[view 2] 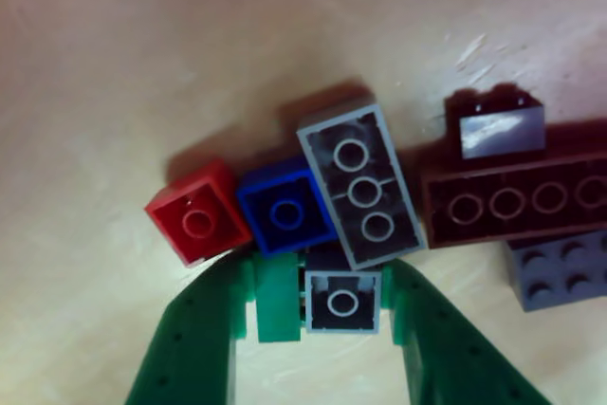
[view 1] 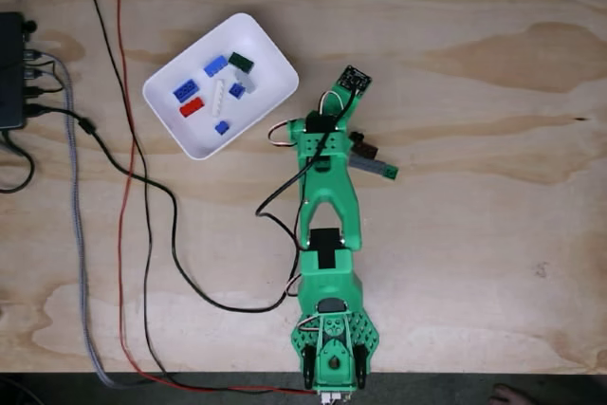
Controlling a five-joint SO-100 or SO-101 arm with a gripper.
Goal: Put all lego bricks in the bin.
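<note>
**A:** What sits closest to the camera that looks down between the fingers?

**B:** The gripper, with a green finger on each side. Between them sit a small grey brick, lying underside up, and a green brick touching its left face. The fingers are closed in on this pair; the picture is soft, so I think both pads touch but cannot swear to it.

**A:** And just beyond the grey brick?

**B:** A longer grey brick lies tilted, touching its top edge. Left of that is a blue brick, then a red brick. To the right lies a long dark brown brick with a short dark piece beyond it, and a grey studded plate at the right edge.

**A:** Where is the bin?

**B:** In the fixed view the white bin rests on the wooden table, up and to the left of the arm. Inside it lie blue, red, white and dark green bricks.
</note>
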